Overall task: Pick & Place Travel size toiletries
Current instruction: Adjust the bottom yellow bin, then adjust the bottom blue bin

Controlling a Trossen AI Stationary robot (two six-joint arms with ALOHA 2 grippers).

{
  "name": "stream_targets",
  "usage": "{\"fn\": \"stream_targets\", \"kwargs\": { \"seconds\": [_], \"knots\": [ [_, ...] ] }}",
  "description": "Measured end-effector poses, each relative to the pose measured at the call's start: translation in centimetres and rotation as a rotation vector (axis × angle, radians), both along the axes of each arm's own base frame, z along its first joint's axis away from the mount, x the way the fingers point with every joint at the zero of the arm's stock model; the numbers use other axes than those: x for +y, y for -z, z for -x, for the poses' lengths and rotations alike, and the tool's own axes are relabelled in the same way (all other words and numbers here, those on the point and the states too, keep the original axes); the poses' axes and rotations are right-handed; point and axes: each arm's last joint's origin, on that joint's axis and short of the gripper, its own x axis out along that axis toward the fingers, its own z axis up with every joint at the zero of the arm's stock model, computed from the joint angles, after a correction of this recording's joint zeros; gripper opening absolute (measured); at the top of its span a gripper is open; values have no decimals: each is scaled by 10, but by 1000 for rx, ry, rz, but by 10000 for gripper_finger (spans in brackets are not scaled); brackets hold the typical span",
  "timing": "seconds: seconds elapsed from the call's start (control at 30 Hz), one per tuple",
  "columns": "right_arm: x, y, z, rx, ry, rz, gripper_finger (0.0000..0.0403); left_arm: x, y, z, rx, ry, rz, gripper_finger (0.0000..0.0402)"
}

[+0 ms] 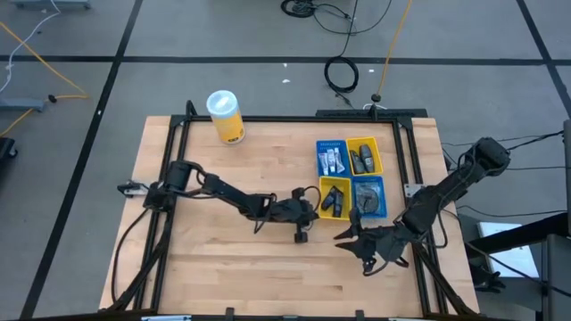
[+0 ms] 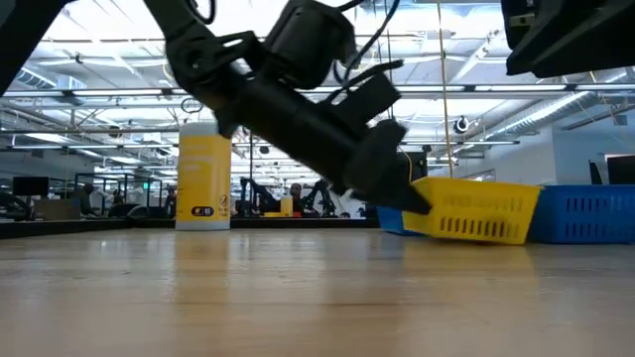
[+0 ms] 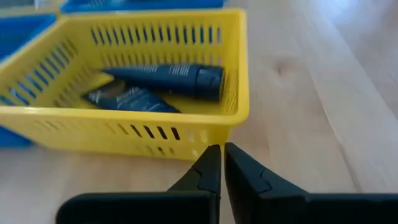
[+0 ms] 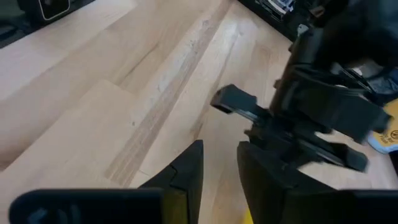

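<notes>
The four-compartment tray (image 1: pixel 350 141) stands on the table's right half. Its near-left yellow compartment (image 3: pixel 143 127) holds a dark blue tube (image 3: pixel 177 78) and a dark blue packet (image 3: pixel 127 98), both lying flat. Thin white tubes (image 1: pixel 333 160) lie in the far-left blue compartment, and grey items (image 1: pixel 363 158) in the far-right yellow one. My left gripper (image 3: pixel 222 157) is shut and empty, low over the table, its tips right at the outer wall of the near-left yellow compartment. My right gripper (image 4: pixel 219 158) is open and empty, hovering near the tray's near side (image 1: pixel 348 237). My left gripper's shut fingertips (image 3: pixel 211 163) stand at the foot of the yellow compartment's outer wall (image 3: pixel 193 138), coming at a downward slant from the table's left. I cannot tell whether they touch the wall.
A tall yellow canister with a white lid (image 1: pixel 226 116) stands upright near the table's far edge, left of the tray. Bare wood (image 1: pixel 214 250) spreads over the table's left and near parts. The two grippers are close to each other by the tray's near-left corner.
</notes>
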Motion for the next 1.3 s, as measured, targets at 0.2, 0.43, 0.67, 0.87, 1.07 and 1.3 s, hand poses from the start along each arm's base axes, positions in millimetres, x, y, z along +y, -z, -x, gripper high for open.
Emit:
{"fn": "stream_targets", "kwargs": {
  "seconds": [0.2,0.43,0.67,0.87,1.07,1.3],
  "knots": [
    [1,0,1,1,-6,2,81,6,-4,-15,-8,38,-10,2],
    [1,1,1,6,-5,7,73,1,4,-4,155,42,-4,22],
    [-15,-2,5,-150,431,76,72,0,-3,6,253,-21,-49,5],
    [-51,-4,29,-183,795,-151,61,-5,-30,25,339,-181,-156,11],
    [-93,1,52,6,1107,-302,15,-18,-33,29,312,-222,-179,2],
    [-128,8,61,264,1366,-270,1,-23,-33,28,296,-203,-186,15]
  ]
}}
